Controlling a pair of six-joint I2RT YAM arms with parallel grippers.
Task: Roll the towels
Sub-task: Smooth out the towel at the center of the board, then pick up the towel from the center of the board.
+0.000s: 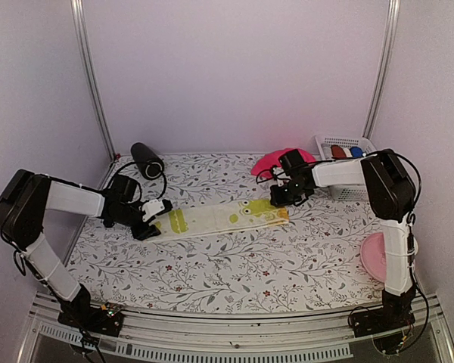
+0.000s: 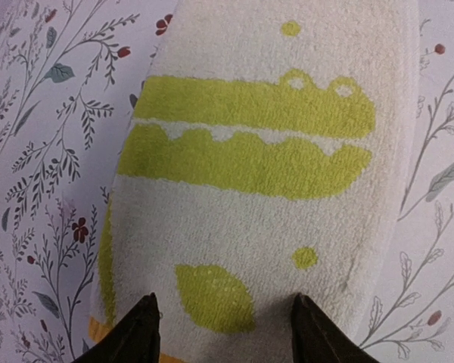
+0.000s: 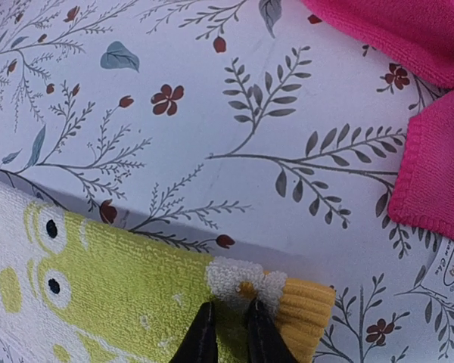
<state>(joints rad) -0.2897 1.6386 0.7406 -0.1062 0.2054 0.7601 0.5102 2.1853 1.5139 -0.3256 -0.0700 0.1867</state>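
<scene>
Left pincer (image 2: 225, 336) first: it's spread wide, its two dark fingertips (image 2: 140, 333) set over the near end of the pale towel (image 1: 219, 218), one tip toward each long edge. Whether they press into the cloth, I can't tell. The cloth is thick looped terry, cream, with a lime-green crocodile printed just ahead of the tips and a leaf-shaped green blot between them. A thin orange edge peeks out beside the left-hand tip.

Over to the right pincer (image 3: 232, 336): its tips are slightly apart, set over the same towel at the opposite end. A fuzzy white flower patch sits right at the tips, and the ribbed orange-yellow hem (image 3: 306, 306) is just to their right. A green frog face with two dark eyes lies off to the left.

From above, the towel is a long flat strip lying between the two pincers. Its long axis runs from one to the other, the right end a little farther from the arm bases. It rests on the smooth floral table cover (image 1: 234, 265), which shows bare along the strip's near side.

Ahead and right of the right pincer sits a crumpled hot pink towel (image 3: 431, 151), fine-piled, near the hem but apart from it. A white lattice basket (image 1: 340, 141) stands beyond that. A black cylinder (image 1: 146, 159) lies beyond the left pincer, apart from the strip. A pink plate (image 1: 374, 257) sits well behind the right pincer.
</scene>
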